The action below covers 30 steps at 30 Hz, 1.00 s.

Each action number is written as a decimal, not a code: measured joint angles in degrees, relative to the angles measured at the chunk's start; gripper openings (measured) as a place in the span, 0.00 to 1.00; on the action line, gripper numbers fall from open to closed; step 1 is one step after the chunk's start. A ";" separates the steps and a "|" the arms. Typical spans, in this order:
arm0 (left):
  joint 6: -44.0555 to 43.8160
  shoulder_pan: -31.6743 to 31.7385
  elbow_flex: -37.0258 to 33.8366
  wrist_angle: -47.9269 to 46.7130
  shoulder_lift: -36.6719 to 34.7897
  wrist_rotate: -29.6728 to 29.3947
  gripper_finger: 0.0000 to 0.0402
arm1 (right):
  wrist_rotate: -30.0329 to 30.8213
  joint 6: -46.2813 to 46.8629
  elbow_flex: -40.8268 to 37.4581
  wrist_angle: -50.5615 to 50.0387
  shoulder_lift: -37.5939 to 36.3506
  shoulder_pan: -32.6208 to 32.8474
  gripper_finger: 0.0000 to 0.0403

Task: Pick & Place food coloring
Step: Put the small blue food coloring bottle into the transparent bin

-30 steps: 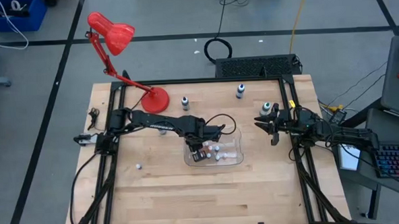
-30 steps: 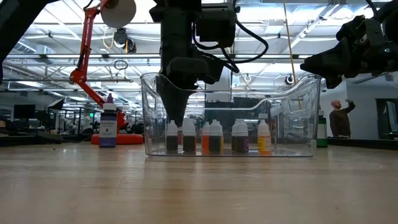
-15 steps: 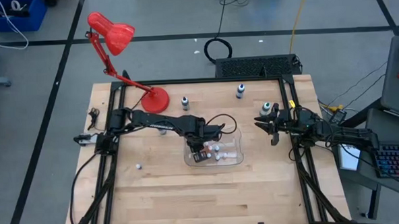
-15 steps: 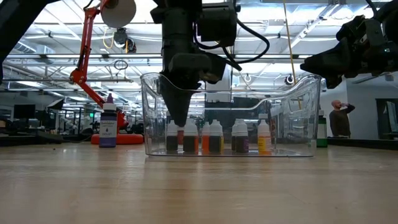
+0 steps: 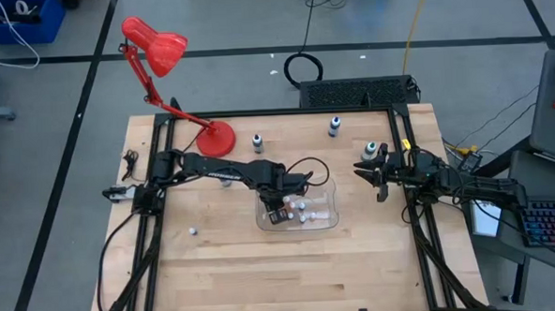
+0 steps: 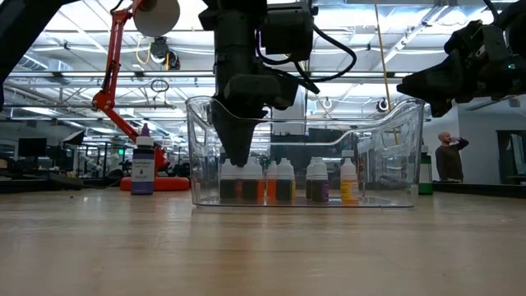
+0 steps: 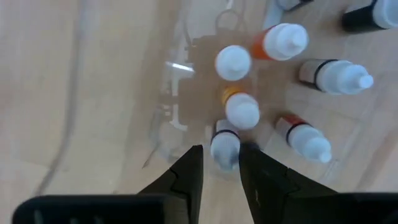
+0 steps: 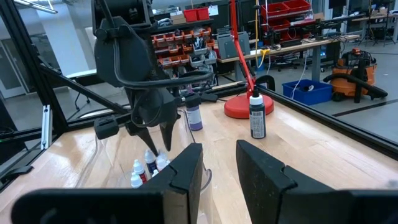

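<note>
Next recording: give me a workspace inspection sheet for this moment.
Surface: wooden table, bare at the front.
Job's things: food coloring bottles upright in clear bin; one more on the table.
Clutter: red lamp; three larger bottles along the back.
Grippers: left tool in the bin, astride one bottle; right tool beside the bin, parted, empty.
Cables: black loop on the floor.
Surroundings: person far behind.
</note>
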 joint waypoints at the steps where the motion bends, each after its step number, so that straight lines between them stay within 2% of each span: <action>1: 0.00 0.14 0.00 -0.43 -0.27 -0.33 0.26 | 0.00 -0.01 0.01 0.00 -0.01 0.00 0.22; 5: -1.90 0.98 1.32 -3.83 -2.83 -2.45 0.24 | 0.00 0.01 0.01 0.00 0.00 0.00 0.22; 12: -6.28 -0.50 1.92 -6.29 -12.75 -10.48 0.24 | 0.00 -0.01 -0.01 0.00 -0.01 0.00 0.22; 15: -10.37 -4.13 1.92 -9.63 -16.82 -12.52 0.24 | 0.00 -0.01 0.01 0.00 -0.01 -0.02 0.22; 20: -17.93 -13.75 -0.92 -16.09 -21.86 -11.77 0.24 | 0.00 0.00 0.01 0.00 0.01 -0.01 0.22; 24: -32.02 -22.76 -5.24 -21.66 -24.40 -11.31 0.24 | 0.00 -0.01 0.01 0.00 0.00 0.00 0.22; 27: -48.63 -27.79 -9.95 -24.59 -25.92 -12.20 0.27 | 0.00 0.01 0.01 0.02 0.01 0.00 0.22; 30: -64.53 -31.07 -15.18 -26.59 -26.21 -9.98 0.32 | -0.01 -0.01 0.01 0.00 -0.01 0.00 0.22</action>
